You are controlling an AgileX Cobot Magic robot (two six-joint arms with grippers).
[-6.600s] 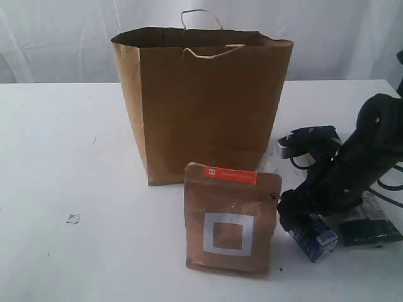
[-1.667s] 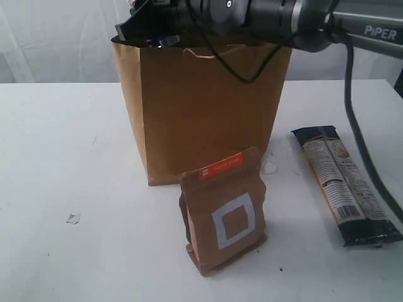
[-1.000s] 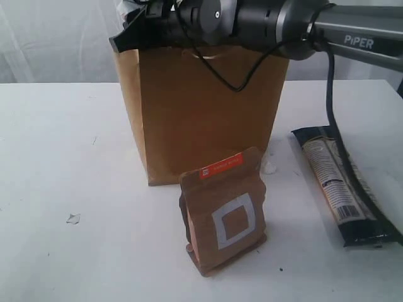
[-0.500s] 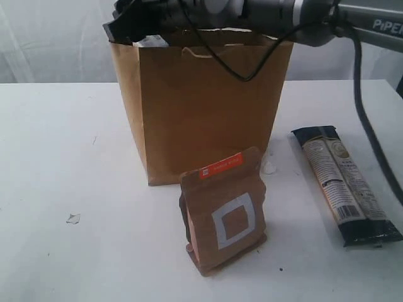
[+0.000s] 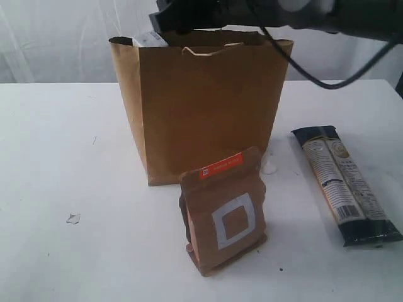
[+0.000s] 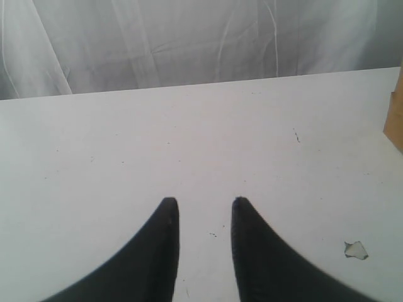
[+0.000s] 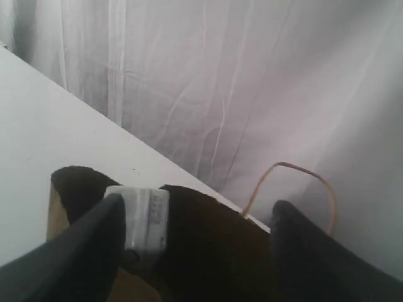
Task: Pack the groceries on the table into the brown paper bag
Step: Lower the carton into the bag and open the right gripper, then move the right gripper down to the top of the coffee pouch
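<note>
The brown paper bag (image 5: 204,107) stands upright at the middle back of the table (image 5: 75,157). A pale-topped pack (image 5: 150,39) sticks out of its left top corner. My right gripper (image 5: 162,17) hovers over the bag's mouth, open wide, and in the right wrist view (image 7: 199,201) one finger is beside the pack (image 7: 146,217). The brown square-marked pouch (image 5: 225,217) stands tilted in front of the bag. The long navy-tan packet (image 5: 345,185) lies at the right. My left gripper (image 6: 204,201) is open over bare tabletop. The jars and yellow bottle are out of view.
A small paper scrap (image 5: 73,218) lies on the table at the front left, also seen near my left gripper (image 6: 356,250). One of the bag's twisted handles (image 5: 204,52) droops at its rim, the other stands up. White curtain hangs behind the table.
My right arm carried a dark pack from the table up over the bag, let it go at the bag's left corner, and has since drawn back to the right. The pouch got tilted.
</note>
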